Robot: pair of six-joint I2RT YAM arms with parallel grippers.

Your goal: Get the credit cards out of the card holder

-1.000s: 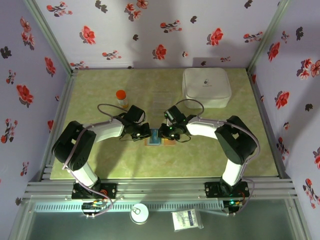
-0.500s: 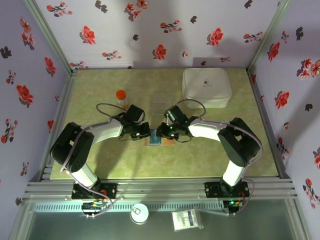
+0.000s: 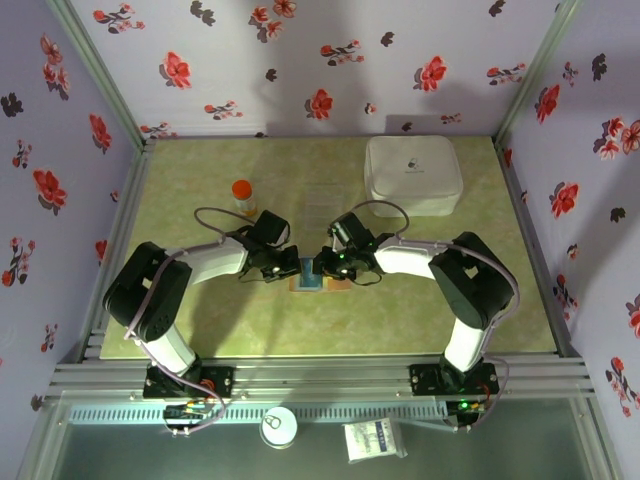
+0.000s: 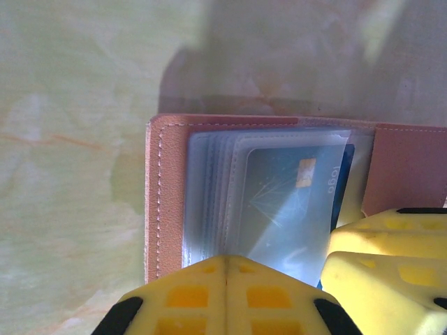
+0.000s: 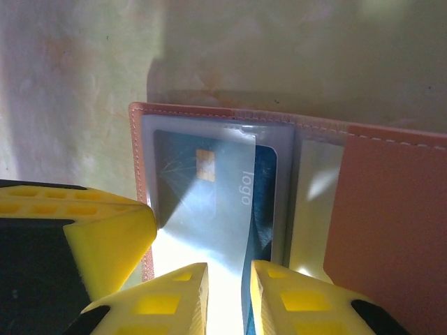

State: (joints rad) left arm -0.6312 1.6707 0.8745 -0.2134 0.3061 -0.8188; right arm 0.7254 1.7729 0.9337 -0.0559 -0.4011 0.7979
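The left arm [image 3: 215, 262] and the right arm [image 3: 410, 258] are both reaching forward from their bases, elbows pushed outward and forearms angling inward, so that the two wrists are pointing down and nearly meeting between them. The left gripper [image 3: 293, 267] is pressing its yellow fingers [image 4: 188, 293] flat together with no gap showing. The right gripper [image 3: 328, 267] is sitting just beside it, almost touching, and is holding its own yellow fingers [image 5: 174, 300] a narrow slit apart.
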